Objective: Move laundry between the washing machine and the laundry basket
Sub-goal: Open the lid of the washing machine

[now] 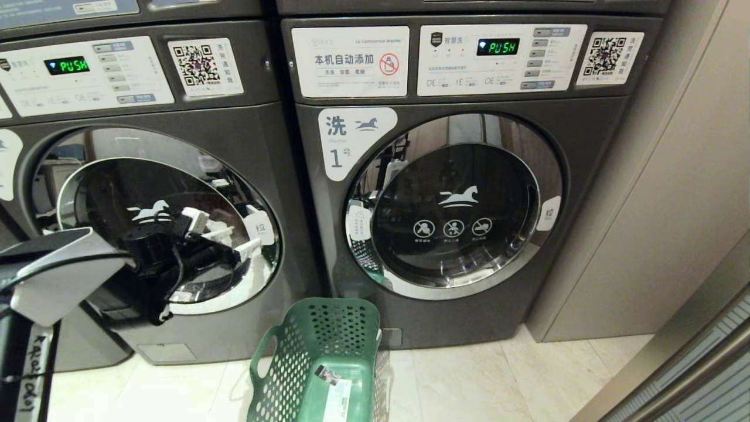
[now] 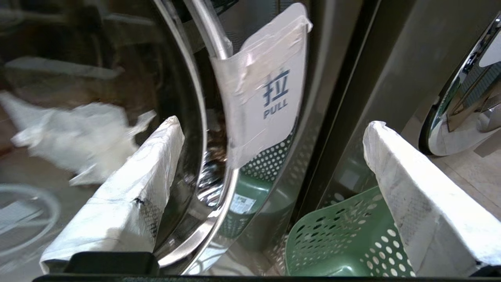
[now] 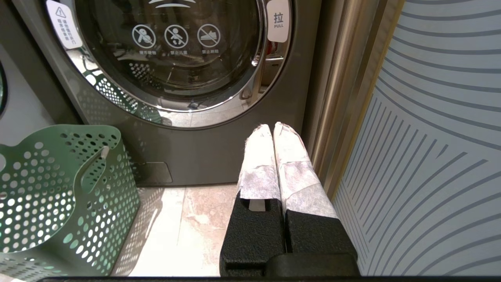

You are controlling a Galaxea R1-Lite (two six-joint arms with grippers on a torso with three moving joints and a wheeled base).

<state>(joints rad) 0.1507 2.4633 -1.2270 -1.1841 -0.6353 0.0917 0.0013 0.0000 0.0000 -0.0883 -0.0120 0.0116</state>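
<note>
The left gripper (image 2: pixel 274 129) hovers with its fingers (image 2: pixel 129 196) wide apart, close in front of the door of the washing machine (image 1: pixel 234 117), which stands to the left of the machine marked 1 (image 1: pixel 586 176). The door is closed. The white pull tab (image 2: pixel 270 90) at the door edge lies between the two fingers, but they do not yet touch it, as far as I can tell.

I think the main risk is the tab itself. It is thin, patched with tape and already wrinkled, so a pinch on the tab alone could tear it instead of opening the door. The chrome ring (image 2: pixel 219 219) is smooth, curved and shiny, so the fingers, wrapped in white cloth-like tape, may slip along it. One finger could also press on the dark glass.

The laundry basket (image 1: pixel 316 351) stands on the pale tiled floor between the two machines, just beside the door. It is green plastic, light and full of round holes, so the door may hit it when it swings open and push it away. I see no laundry in it, and none clearly behind the glass.

The right gripper (image 3: pixel 274 131) is pressed together and empty, parked low near the wall.
</note>
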